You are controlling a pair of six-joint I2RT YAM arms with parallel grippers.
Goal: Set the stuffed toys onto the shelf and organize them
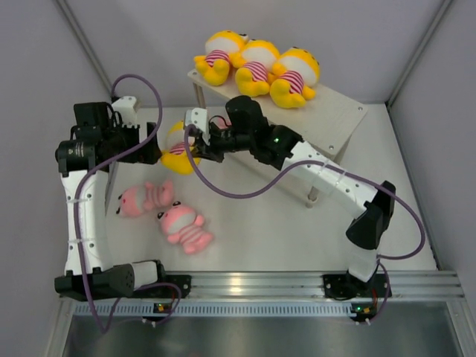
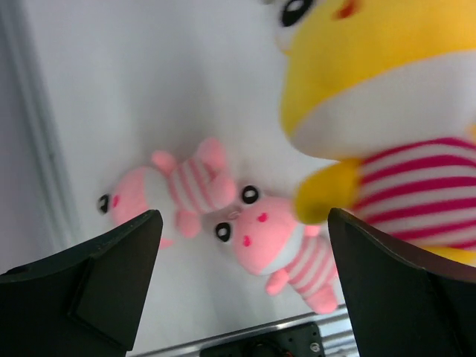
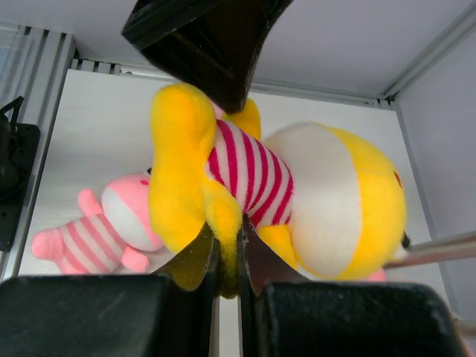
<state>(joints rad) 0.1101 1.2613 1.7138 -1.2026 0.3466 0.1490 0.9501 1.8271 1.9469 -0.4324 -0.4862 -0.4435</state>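
My right gripper (image 1: 195, 145) is shut on a limb of a yellow stuffed toy (image 1: 177, 152) and holds it above the table, left of the shelf (image 1: 335, 115). The pinch shows in the right wrist view (image 3: 227, 256), with the toy (image 3: 297, 193) hanging across it. My left gripper (image 1: 152, 145) is open right beside this toy; in the left wrist view (image 2: 244, 223) the toy (image 2: 387, 89) sits by the right finger. Three yellow toys (image 1: 256, 67) lie on the shelf's top board. Three pink toys (image 1: 145, 198) (image 1: 184, 225) lie on the table below.
The shelf's legs (image 1: 311, 197) stand on the table behind the right arm. A metal rail (image 1: 260, 286) runs along the near edge. Grey walls close the left, back and right sides. The left gripper's black finger (image 3: 208, 37) shows above the toy in the right wrist view.
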